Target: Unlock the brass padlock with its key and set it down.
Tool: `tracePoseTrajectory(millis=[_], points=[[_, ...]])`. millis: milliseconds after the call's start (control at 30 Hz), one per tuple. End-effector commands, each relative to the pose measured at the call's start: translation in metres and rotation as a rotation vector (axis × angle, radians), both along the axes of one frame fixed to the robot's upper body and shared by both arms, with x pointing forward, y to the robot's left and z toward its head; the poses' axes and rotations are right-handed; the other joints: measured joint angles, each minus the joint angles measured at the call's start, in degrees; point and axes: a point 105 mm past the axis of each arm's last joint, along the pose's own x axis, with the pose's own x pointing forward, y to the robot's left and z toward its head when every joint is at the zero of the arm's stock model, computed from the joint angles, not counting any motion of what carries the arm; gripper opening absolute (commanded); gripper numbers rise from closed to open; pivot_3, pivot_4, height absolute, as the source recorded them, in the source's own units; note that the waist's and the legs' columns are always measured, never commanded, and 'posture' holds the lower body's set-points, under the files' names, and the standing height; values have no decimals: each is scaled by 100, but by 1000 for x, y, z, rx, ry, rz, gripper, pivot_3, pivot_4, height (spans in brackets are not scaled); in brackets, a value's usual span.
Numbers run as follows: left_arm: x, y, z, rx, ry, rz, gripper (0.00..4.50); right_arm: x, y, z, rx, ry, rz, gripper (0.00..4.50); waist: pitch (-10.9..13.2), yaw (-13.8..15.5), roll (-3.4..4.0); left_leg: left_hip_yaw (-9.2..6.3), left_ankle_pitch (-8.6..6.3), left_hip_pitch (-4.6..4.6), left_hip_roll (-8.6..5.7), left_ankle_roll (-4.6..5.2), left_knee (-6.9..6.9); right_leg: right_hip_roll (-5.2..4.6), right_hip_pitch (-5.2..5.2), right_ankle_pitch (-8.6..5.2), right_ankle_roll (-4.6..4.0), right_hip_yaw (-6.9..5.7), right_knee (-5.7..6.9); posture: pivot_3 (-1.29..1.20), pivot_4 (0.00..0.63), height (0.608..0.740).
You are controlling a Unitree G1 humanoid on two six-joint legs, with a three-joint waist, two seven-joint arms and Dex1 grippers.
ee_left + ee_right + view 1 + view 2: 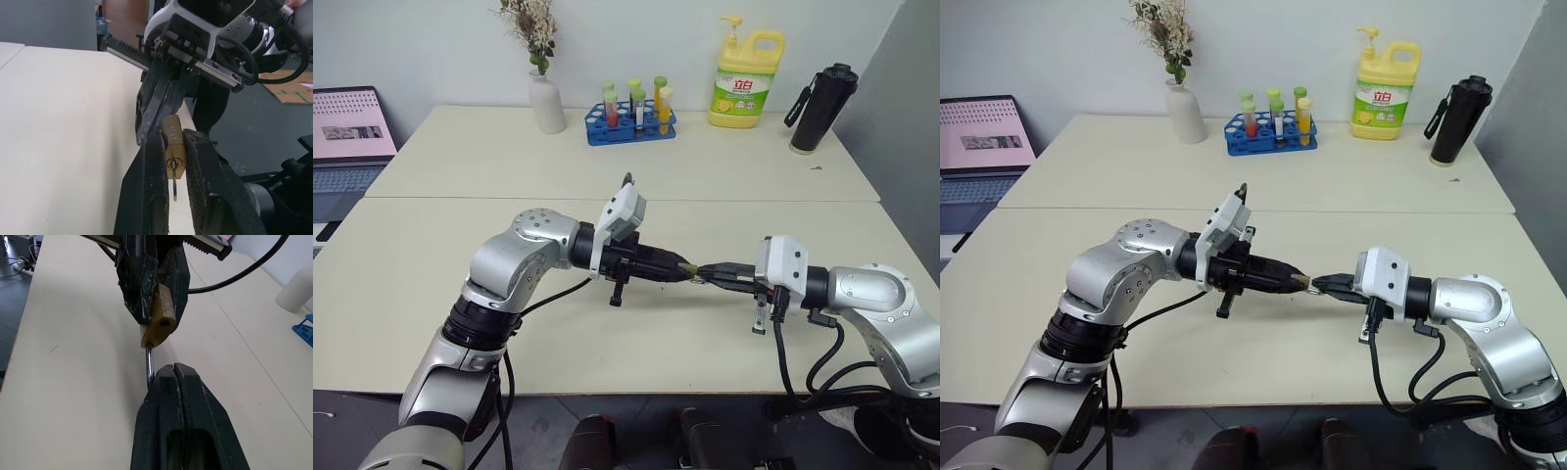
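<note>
You see the left gripper (176, 156) pinching the brass padlock (173, 149) above the table (460, 284). The right gripper (173, 374) has its fingers pressed together beside the shackle (149, 363), tip to tip with the left one. The key (174, 183) sits in the keyhole.
</note>
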Motion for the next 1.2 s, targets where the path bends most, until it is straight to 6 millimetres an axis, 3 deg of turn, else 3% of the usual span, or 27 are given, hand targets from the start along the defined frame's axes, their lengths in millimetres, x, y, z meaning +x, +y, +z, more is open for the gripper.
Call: tracePoseTrajectory(millis=[33, 300, 500, 600, 667, 933, 1200], points=[[-4, 1, 14, -30, -48, -14, 165, -7, 1, 0, -14, -21, 32, 0, 0, 0, 0, 0, 0, 0, 0, 0, 0, 0, 0, 0, 0, 0, 0, 0, 150, 740], [-2, 0, 12, -34, -36, 3, 165, -5, -2, -4, -40, -30, 15, 0, 0, -1, 0, 0, 0, 1, 0, 0, 0, 0, 0, 0, 0, -1, 0, 0, 150, 740], [4, 2, -2, -29, 51, 77, 165, -4, -27, -24, -160, -28, -62, 0, 0, 1, 0, 1, 0, 0, 0, 0, 0, -1, 0, 0, 0, 1, -3, 0, 150, 740], [9, 5, -14, -48, 166, 154, 165, -8, -37, -27, -151, -25, -109, 633, 0, 2, 0, 2, 0, 0, 0, 0, -1, -1, 0, -1, 1, 1, -3, 0, 150, 740], [9, 6, -31, -35, 270, 196, 165, -12, -38, -24, -108, -5, -133, 1289, 0, 0, 0, 0, 0, -1, 0, 0, 0, -2, 0, -1, 1, 2, -1, 0, 150, 740], [11, -2, -79, 30, 436, 307, 165, -24, -20, -30, -62, 77, -103, 4345, 0, 3, 0, -4, 0, 3, 1, 0, 0, 0, 2, 0, 1, 0, 3, 0, 150, 740], [27, -18, -103, 39, 524, 435, 165, -23, -11, -49, -122, 114, -93, 4500, -1, 10, -1, -3, 0, 2, -3, 0, 1, -3, 2, 1, 3, 1, 1, 0, 150, 740]])
